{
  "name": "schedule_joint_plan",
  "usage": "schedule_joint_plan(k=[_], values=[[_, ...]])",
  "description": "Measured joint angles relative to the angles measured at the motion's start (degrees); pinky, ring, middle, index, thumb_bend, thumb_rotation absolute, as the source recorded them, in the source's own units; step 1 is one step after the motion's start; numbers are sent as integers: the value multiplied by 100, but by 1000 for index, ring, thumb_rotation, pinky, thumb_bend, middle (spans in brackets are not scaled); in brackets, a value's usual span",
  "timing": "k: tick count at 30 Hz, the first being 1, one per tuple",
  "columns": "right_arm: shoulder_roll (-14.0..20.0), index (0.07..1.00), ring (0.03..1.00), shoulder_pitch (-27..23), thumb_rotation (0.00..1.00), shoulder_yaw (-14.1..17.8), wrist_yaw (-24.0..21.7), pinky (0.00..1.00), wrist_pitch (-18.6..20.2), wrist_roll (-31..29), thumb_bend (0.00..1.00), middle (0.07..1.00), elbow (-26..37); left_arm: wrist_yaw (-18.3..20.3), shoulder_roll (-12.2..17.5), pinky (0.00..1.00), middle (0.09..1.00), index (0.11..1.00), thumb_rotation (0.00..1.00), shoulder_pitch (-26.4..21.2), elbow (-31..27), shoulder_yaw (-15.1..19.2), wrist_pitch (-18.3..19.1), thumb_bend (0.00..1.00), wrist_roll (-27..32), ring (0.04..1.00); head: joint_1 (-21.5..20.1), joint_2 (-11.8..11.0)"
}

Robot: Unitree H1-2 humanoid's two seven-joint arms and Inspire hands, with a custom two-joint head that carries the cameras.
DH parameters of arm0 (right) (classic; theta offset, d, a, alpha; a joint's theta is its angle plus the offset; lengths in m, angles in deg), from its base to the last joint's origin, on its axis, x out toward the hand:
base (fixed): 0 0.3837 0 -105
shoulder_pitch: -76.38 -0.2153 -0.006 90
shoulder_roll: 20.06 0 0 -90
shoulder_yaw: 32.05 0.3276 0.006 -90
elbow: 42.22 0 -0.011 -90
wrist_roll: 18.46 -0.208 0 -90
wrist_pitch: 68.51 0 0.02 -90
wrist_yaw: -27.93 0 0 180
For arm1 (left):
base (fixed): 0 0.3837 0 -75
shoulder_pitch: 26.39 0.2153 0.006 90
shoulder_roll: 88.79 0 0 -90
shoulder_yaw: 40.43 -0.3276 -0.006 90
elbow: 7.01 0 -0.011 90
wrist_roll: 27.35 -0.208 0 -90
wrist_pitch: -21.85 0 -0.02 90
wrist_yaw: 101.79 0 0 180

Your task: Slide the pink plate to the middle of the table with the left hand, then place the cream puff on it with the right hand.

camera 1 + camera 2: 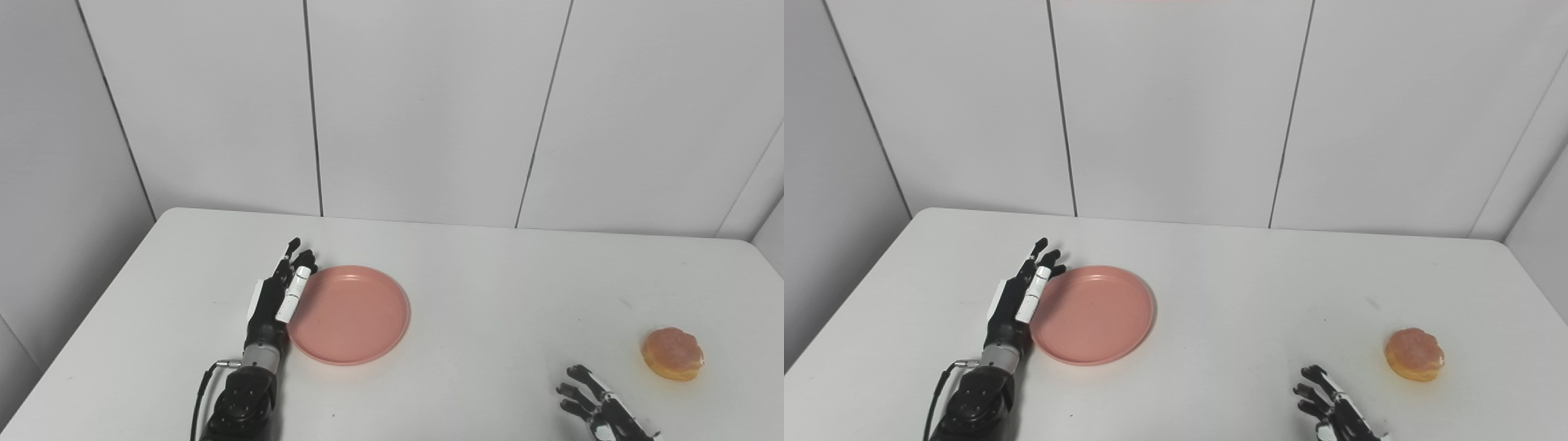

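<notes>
Now our left hand (274, 303) lies flat with fingers straight and together, its edge against the left rim of the pink plate (349, 313), gripping nothing. Our right hand (597, 404) waits low at the table's (490, 275) near edge, fingers spread and empty, near the cream puff (672, 353) lying far right.

On the table (478, 294), the plate (352, 315) lies left of centre, the cream puff (672, 353) far right.
</notes>
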Motion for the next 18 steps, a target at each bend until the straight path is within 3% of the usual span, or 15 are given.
schedule_joint_plan(k=[5, 11, 18], values=[[-101, 787, 799, 9, 837, -87, 97, 748, 55, 147, 824, 887, 49, 3, -51, 800, 906, 946, 853, 0, -50, 18, 64, 841, 163, 844, -246, 70], [-177, 784, 797, 11, 796, -158, 171, 741, 70, 277, 734, 883, 64, 2, -199, 818, 908, 949, 854, 0, -93, 64, 138, 837, 233, 855, -502, 97], [-190, 779, 776, 17, 791, -222, 241, 702, 78, 420, 741, 873, 84, -80, -376, 827, 905, 944, 862, 22, -94, 88, 61, 828, 328, 860, -677, 97]])
